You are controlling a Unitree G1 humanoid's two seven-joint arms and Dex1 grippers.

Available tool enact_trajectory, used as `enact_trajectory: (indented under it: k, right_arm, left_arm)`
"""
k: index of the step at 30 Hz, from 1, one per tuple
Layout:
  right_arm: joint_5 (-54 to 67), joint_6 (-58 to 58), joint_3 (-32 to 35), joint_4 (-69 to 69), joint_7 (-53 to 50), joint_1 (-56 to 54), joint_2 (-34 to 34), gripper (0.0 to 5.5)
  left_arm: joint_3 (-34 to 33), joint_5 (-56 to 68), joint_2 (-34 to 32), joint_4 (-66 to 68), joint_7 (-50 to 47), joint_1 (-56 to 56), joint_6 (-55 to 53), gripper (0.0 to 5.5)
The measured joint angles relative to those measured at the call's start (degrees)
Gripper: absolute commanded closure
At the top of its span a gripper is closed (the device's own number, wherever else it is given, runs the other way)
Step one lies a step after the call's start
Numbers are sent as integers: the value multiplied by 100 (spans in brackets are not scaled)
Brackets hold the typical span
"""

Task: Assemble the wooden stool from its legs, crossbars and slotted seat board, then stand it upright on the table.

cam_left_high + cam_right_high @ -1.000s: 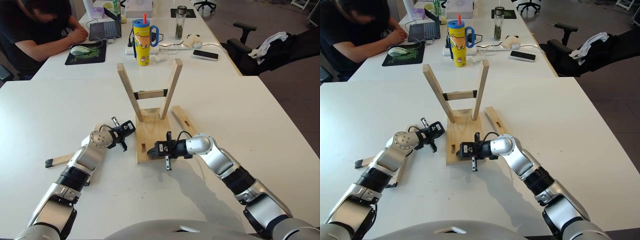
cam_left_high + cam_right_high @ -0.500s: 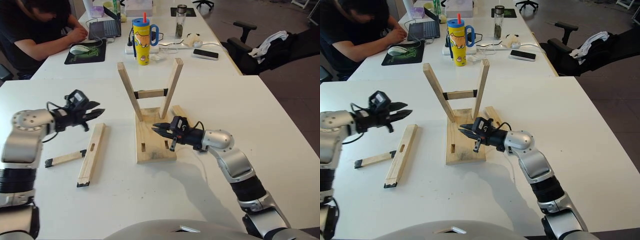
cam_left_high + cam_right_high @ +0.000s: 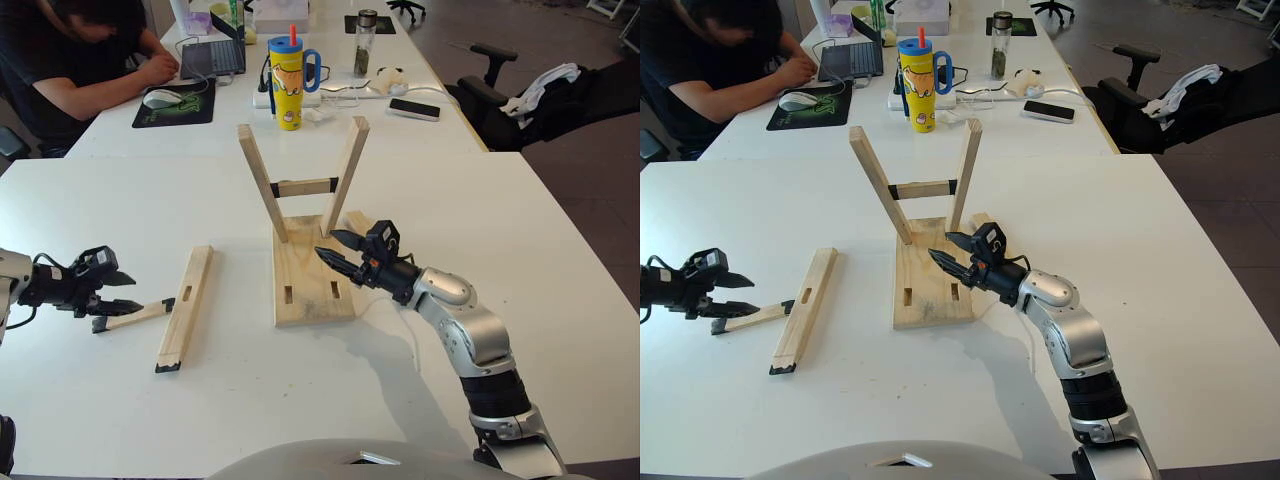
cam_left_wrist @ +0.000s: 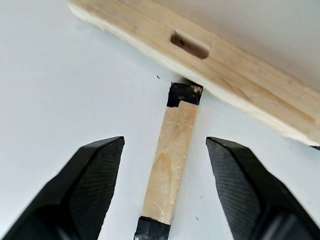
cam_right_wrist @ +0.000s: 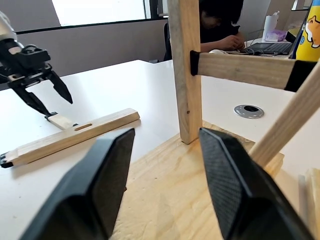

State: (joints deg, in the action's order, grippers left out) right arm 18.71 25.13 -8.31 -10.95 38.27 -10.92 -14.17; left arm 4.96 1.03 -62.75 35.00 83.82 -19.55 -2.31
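left jaws wide apart either side of the loose crossbar (image 4: 172, 150)

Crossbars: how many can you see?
2. The fitted crossbar joins the two standing legs; the loose crossbar lies by the open left hand. More may be hidden.

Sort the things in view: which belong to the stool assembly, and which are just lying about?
Belongs to the job:
seat board; fitted legs; fitted crossbar; loose slotted leg; loose crossbar; spare leg beside the board.

Just lying about, on the far table:
yellow cup; mouse; laptop; phone; jar.
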Motion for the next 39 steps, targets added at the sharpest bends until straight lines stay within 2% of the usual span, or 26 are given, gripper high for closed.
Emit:
enact_trajectory:
  k: [8, 14, 19, 26, 32, 39]
  right_arm:
    - [-7, -6, 20, 109, -81, 1, 4, 313]
    - [28, -2, 34, 122, -100, -13, 53, 313]
    - [34, 6, 42, 152, -95, -93, 54, 313]
    - [35, 19, 52, 227, -103, -240, 70, 311]
    - [21, 20, 45, 284, -157, -324, 80, 311]
    - [-33, 9, 37, 446, -370, -335, 114, 311]
  left_arm:
    - [361, -641, -87, 948, -1, -586, 836, 246]
    - [447, -624, 138, 1330, 214, -623, 865, 246]
    - [641, -932, 175, 1595, -94, -605, 1159, 246]
    - [831, -1140, 169, 1746, -256, -643, 1530, 340]
    - [624, -1031, 307, 1762, -664, -623, 1557, 418]
    - [354, -742, 662, 1753, -1169, -617, 1732, 419]
